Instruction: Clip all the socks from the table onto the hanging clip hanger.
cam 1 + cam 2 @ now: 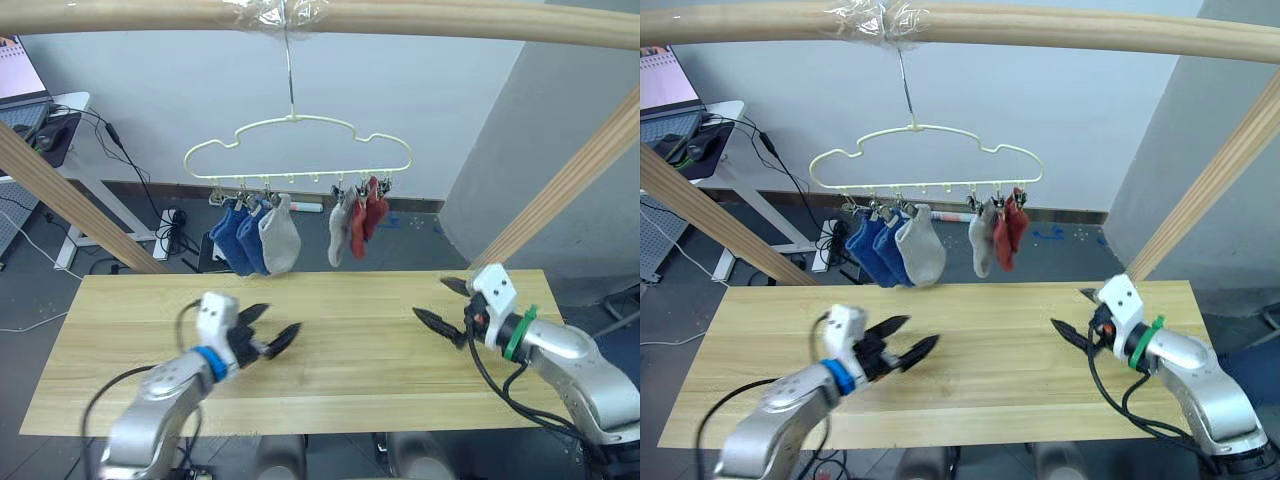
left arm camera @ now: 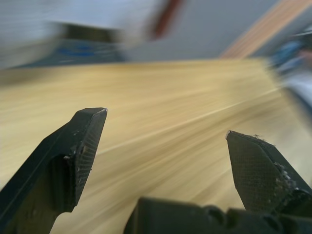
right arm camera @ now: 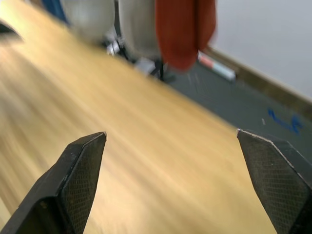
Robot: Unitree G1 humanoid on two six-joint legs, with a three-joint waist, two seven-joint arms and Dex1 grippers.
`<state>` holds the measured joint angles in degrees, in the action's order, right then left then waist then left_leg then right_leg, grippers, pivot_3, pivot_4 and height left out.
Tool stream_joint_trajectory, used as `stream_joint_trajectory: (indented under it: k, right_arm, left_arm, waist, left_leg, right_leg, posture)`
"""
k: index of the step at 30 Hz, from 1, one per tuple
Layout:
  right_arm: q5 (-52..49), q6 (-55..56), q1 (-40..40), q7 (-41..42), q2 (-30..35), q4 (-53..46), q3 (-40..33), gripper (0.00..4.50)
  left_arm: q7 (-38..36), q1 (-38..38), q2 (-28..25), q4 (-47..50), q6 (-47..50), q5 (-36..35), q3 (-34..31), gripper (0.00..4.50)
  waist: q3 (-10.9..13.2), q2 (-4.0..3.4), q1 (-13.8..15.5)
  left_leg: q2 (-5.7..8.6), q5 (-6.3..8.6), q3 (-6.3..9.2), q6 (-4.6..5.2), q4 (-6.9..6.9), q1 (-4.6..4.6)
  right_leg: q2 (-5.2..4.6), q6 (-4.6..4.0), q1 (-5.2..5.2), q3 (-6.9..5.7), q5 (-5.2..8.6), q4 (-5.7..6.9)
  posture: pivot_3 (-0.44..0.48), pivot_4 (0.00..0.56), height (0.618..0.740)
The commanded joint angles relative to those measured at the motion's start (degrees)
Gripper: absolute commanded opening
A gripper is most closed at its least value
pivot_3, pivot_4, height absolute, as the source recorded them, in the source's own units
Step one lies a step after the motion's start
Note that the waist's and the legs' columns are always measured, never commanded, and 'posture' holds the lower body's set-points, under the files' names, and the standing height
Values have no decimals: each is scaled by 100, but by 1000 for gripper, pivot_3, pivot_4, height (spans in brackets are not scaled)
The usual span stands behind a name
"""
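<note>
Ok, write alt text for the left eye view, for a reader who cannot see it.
Six socks hang clipped to the clip hanger: two blue socks and a grey one at left, a grey sock and two red socks at right. Below, the left gripper and right gripper hover open over the table.

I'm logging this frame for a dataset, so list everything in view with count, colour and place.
Socks: six, clipped on the hanger; two blue, one grey at left; one grey, two red at right.
Hanger: one, pale yellow, hooked on the pole.
Pole frame: one, wood, over the table.
Table: one, light wood, no socks on it.
Desk: one, white, far left.
Cables: dark, on the floor behind.
Left pincer: open, above the table.
Right pincer: open, above the table.
</note>
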<state>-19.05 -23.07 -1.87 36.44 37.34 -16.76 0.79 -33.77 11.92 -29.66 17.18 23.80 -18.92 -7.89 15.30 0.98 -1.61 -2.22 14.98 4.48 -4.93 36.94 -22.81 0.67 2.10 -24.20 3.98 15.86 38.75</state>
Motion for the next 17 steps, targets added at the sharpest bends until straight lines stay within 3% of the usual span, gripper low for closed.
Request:
stream_joint_trajectory:
  k: [1,4,8,17]
  right_arm:
    - [239,620,-122,208,106,205,-170,4465]
    - [379,934,-261,359,166,506,-235,4465]
    - [596,1136,-348,321,215,887,-327,4465]
    - [714,845,-232,-107,-26,971,-539,4465]
  left_arm:
    - [67,395,-282,-104,-587,339,-585,4466]
    - [117,779,-546,-435,-804,516,-1141,4466]
    - [92,1087,-623,-724,-1129,662,-1376,4466]
    - [12,597,-286,-1349,-1285,440,-1298,4466]
  waist:
    - [0,0,25]
    - [-2,4,48]
    - [-10,6,150]
    - [-163,39,300]
  left_leg:
    - [1,0,-1,0,0,-1]
    - [0,0,-1,0,-1,-1]
    - [0,1,-3,1,-3,-1]
    - [-1,0,-2,-1,2,3]
  right_leg:
    - [-1,0,0,2,0,0]
    - [-1,-1,0,0,0,-1]
    - [-1,-1,-1,0,1,-3]
    - [-1,-3,1,-5,-1,8]
  posture:
    - [138,214,740]
    - [152,206,740]
    - [179,181,740]
    - [166,132,740]
